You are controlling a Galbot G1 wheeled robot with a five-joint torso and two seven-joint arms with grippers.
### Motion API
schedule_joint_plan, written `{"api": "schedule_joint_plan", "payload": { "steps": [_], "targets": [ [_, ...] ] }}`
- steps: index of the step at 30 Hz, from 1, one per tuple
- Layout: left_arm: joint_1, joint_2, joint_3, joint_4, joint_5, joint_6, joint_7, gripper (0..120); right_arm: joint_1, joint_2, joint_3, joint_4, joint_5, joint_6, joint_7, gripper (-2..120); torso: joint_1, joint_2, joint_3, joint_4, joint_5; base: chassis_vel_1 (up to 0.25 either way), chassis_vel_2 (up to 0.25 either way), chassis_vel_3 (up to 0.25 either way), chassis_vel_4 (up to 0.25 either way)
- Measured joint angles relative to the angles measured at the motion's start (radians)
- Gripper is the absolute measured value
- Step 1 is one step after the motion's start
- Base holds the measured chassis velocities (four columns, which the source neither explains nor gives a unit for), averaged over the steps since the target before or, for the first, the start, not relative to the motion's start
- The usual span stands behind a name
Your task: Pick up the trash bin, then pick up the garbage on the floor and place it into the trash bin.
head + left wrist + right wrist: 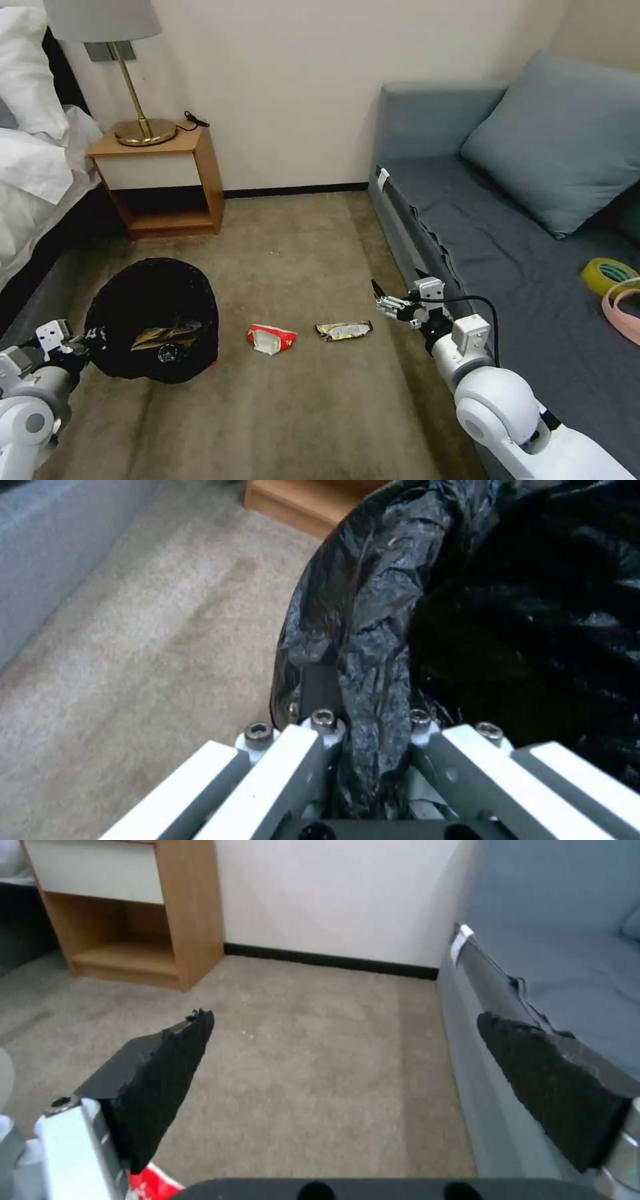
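Holding the bin (152, 319) at lower left by its rim, left gripper (85, 337) pinching tight. Hovering right gripper (381, 301) wide open, holding nothing, mid-frame, near the gold wrapper (343, 330) beside the red wrapper (271, 338). Needing to dip lower for the next grab.

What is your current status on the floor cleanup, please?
Left claw shut on trash bin rim. Right claw open, empty, above dark-gold wrapper. Red-white wrapper on carpet. Nothing in the way.
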Motion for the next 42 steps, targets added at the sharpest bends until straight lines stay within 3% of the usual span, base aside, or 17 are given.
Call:
{"api": "schedule_joint_plan", "payload": {
  "steps": [18, 24, 27, 28, 32, 33, 35, 37, 38, 42],
  "targets": [
    [-0.007, -0.004, -0.012, -0.004, -0.01, 0.001, 0.009, 2, 0.03, -0.021, -0.016, -0.017, 0.026, -0.002, -0.015, 100, 0.0, 0.0, 0.0, -0.0002, 0.0, -0.136, 0.136, 0.14, -0.135],
    [-0.002, 0.0, -0.02, 0.009, 0.001, -0.009, 0.041, 2, 0.128, -0.088, -0.075, -0.123, 0.016, 0.038, -0.161, 100, 0.0, 0.0, 0.0, -0.0006, 0.0001, -0.078, 0.052, 0.052, -0.072],
    [0.012, -0.005, -0.004, 0.011, 0.035, -0.024, 0.068, 2, 0.366, -0.176, -0.292, -0.294, 0.04, 0.097, -0.323, 100, 0.0, 0.0, 0.0, -0.0004, 0.0002, 0.0, 0.0, 0.0, 0.0],
    [0.012, -0.005, -0.004, 0.011, 0.035, -0.024, 0.068, 2, 0.366, -0.176, -0.292, -0.294, 0.04, 0.097, -0.323, 100, 0.0, 0.0, 0.0, -0.0004, 0.0002, 0.0, 0.0, 0.0, 0.0],
    [0.019, -0.008, 0.036, -0.01, 0.08, -0.04, 0.089, 2, 0.706, -0.179, -0.616, -0.474, 0.112, 0.09, -0.502, 100, 0.0, 0.0, 0.0, -0.0001, -0.0005, 0.0, 0.0, 0.0, 0.0],
    [0.019, -0.008, 0.036, -0.01, 0.08, -0.04, 0.089, 2, 0.706, -0.179, -0.616, -0.474, 0.112, 0.09, -0.502, 100, 0.0, 0.0, 0.0, -0.0001, -0.0005, 0.0, 0.0, 0.0, 0.0],
    [0.02, -0.01, 0.059, -0.026, 0.107, -0.048, 0.1, 2, 0.892, -0.128, -0.808, -0.602, 0.154, 0.07, -0.601, 100, 0.0, 0.0, 0.0, -0.0005, 0.0008, 0.0, 0.0, 0.0, 0.0],
    [0.02, -0.01, 0.062, -0.029, 0.11, -0.048, 0.102, 2, 0.93, -0.115, -0.844, -0.628, 0.162, 0.067, -0.62, 100, 0.0, 0.0, 0.0, -0.0002, 0.0006, 0.0, 0.0, 0.0, 0.0],
    [0.019, -0.011, 0.068, -0.035, 0.115, -0.049, 0.104, 2, 1.002, -0.084, -0.921, -0.691, 0.178, 0.064, -0.661, 100, 0.0, 0.0, 0.0, 0.0001, -0.0011, 0.0, 0.0, 0.0, 0.0],
    [0.007, -0.015, 0.071, -0.033, 0.151, -0.066, 0.121, 2, 1.155, 0.027, -1.188, -0.931, 0.202, 0.078, -0.837, 100, 0.0, 0.0, 0.0, 0.0003, 0.0003, 0.0, 0.0, 0.0, 0.0]
  ]
}}
